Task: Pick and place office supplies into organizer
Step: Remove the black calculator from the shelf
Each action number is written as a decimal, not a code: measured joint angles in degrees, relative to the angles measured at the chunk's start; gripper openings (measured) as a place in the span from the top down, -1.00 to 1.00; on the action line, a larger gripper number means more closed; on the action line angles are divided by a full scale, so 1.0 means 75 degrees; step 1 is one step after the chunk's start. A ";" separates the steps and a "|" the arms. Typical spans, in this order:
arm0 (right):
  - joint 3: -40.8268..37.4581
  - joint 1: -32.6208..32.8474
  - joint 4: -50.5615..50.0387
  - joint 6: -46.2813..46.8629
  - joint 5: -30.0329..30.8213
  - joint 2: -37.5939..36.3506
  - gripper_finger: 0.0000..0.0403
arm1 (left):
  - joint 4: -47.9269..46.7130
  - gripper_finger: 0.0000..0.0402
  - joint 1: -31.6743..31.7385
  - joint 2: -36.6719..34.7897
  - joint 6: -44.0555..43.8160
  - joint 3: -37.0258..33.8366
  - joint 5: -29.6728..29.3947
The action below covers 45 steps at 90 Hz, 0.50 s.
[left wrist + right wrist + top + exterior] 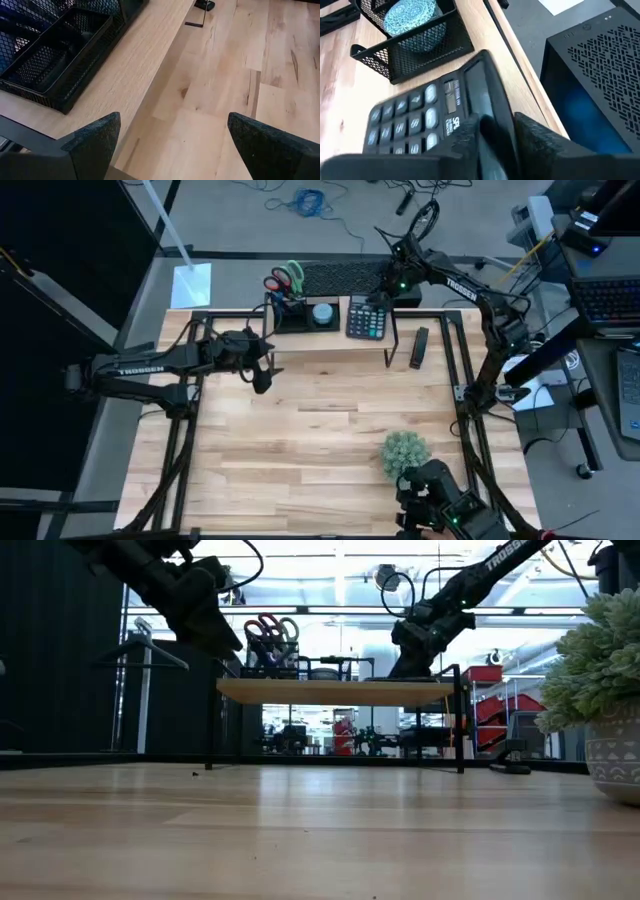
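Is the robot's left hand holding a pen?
No, the left hand is open and empty, its two fingers wide apart above bare wood.

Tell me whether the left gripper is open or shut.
Open. The left gripper shows its two dark fingers spread wide apart, nothing between them.

Surroundings of my bench, itemised. Floor (470,220): grey, smooth, beyond the far table edge. On it: a coiled blue cable (308,200) and a white sheet (191,284) near the far left corner. Left side: black curtain (60,250), full height. Right side: a laptop (608,298) on a desk, and a black perforated computer case (600,75) just beside my table. Low view, far room: bright white ceiling lights (330,580), red bins on a rack, dark shelving.
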 joint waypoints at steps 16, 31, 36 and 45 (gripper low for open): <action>0.0015 -0.0008 0.0006 0.0212 -0.0138 -0.0018 0.93 | 0.0007 -0.77 0.0000 0.0000 0.0015 0.0000 0.0000; 0.0015 -0.0002 0.0009 0.0358 -0.0119 -0.0020 0.92 | 0.0009 -0.77 0.0000 0.0000 0.0015 0.0000 0.0000; 0.0015 -0.0002 -0.0002 0.0388 -0.0097 -0.0023 0.91 | 0.0015 -0.77 -0.0001 0.0000 0.0015 0.0000 0.0000; 0.0069 0.0001 -0.0087 0.0440 -0.0097 -0.0041 0.92 | 0.0017 -0.77 0.0000 0.0000 0.0028 0.0000 0.0000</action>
